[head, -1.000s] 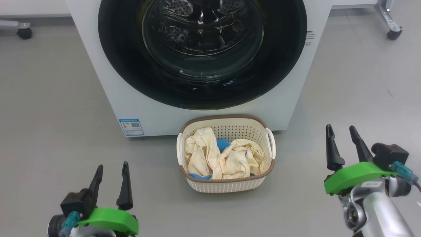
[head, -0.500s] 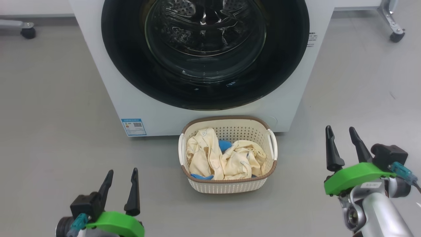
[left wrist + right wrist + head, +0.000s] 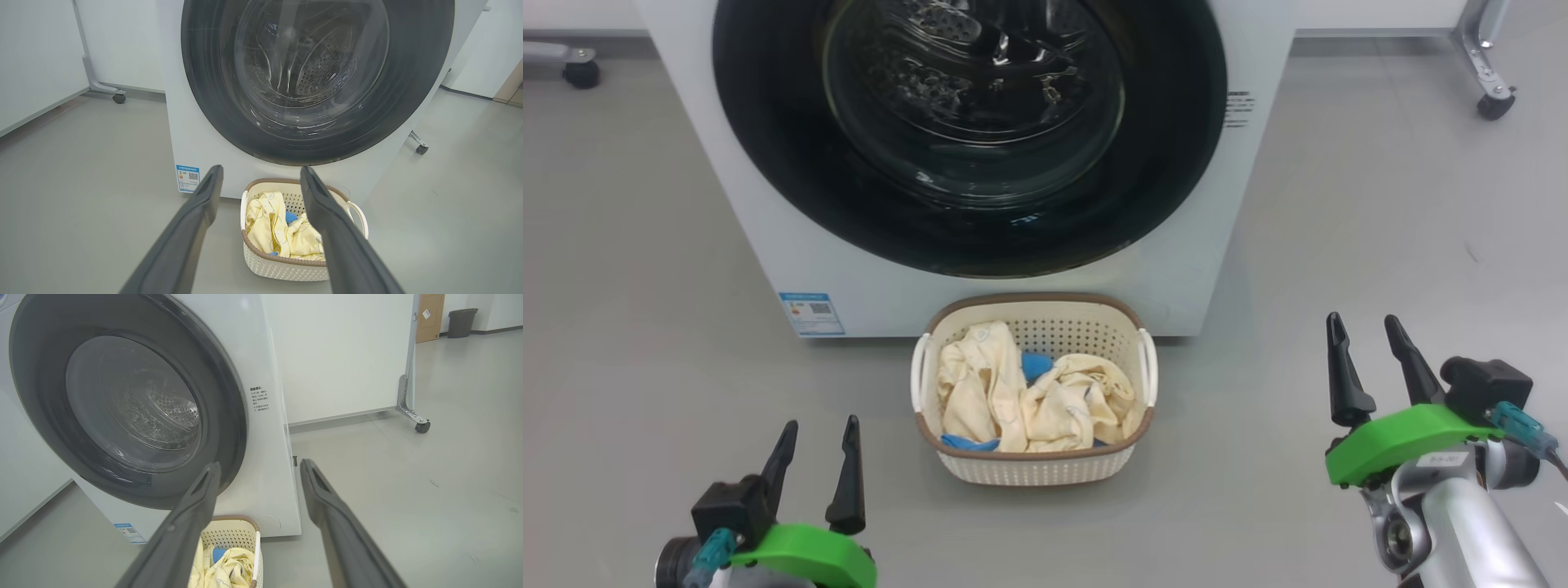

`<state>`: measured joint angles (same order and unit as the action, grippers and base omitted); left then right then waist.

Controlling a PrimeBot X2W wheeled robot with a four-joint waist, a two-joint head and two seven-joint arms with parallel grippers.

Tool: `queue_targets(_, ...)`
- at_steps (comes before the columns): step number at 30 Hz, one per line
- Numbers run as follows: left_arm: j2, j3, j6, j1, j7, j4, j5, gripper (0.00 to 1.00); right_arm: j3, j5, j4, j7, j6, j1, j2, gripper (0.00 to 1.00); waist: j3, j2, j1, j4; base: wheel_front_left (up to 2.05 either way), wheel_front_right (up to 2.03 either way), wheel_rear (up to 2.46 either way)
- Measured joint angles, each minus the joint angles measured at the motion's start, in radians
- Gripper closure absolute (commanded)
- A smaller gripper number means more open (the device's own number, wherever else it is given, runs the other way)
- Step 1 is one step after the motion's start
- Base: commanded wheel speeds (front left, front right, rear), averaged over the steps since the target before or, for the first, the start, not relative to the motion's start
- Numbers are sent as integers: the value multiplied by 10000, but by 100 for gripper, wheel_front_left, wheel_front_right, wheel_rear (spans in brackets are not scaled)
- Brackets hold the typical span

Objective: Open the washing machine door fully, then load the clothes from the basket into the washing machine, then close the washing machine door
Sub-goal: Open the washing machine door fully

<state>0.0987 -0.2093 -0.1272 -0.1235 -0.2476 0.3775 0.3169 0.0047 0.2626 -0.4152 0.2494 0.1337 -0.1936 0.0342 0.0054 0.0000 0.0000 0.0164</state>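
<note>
The white washing machine point(image 3: 768, 245) point(image 3: 196, 134) point(image 3: 269, 465) stands ahead, its round black-rimmed door point(image 3: 968, 131) point(image 3: 318, 73) point(image 3: 130, 404) closed flat against the front. On the floor before it sits the cream basket point(image 3: 1036, 467) point(image 3: 286, 267) point(image 3: 229, 531), holding pale yellow clothes point(image 3: 1013, 400) point(image 3: 269, 224) point(image 3: 224, 571) and blue pieces. My left gripper point(image 3: 821, 433) point(image 3: 261, 173) is open at lower left, left of the basket, holding nothing. Right of the basket, my right gripper point(image 3: 1364, 327) point(image 3: 259, 467) hangs open and empty.
Grey floor point(image 3: 1380, 212) spreads all around. A castor point(image 3: 1494, 106) of a wheeled frame is at far right, another castor point(image 3: 580, 73) at far left. White panels point(image 3: 339, 355) stand behind the machine; a bin point(image 3: 459, 322) sits far back.
The head camera has shifted, so machine and basket sit further left in the picture. The left gripper has barely moved in view. Both stay open.
</note>
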Motion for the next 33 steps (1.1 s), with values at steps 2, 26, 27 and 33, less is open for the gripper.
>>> queue_targets(2, 0, -23, 0, 0, 0, 2, 0, 0, 0, 0, -4, 0, 0, 0, 0, 0, -14, 0, 0, -1, 123, 123, -246)
queue_targets(26, -150, 136, -33, 27, 0, -587, -174, 0, 46, 0, -12, 2, 0, 4, 115, 0, -43, 0, 0, -51, 99, 99, -199)
queue_targets(27, -148, 140, -35, 34, 0, -589, -174, 0, 50, 0, -12, 2, 0, 3, 113, 0, -30, 0, 0, -52, 25, 25, -49)
queue_targets(33, -146, 144, -38, 34, 0, -640, -174, 0, 42, 0, -12, 2, 0, 3, 111, 0, 15, 0, 0, -50, 4, 4, -9)
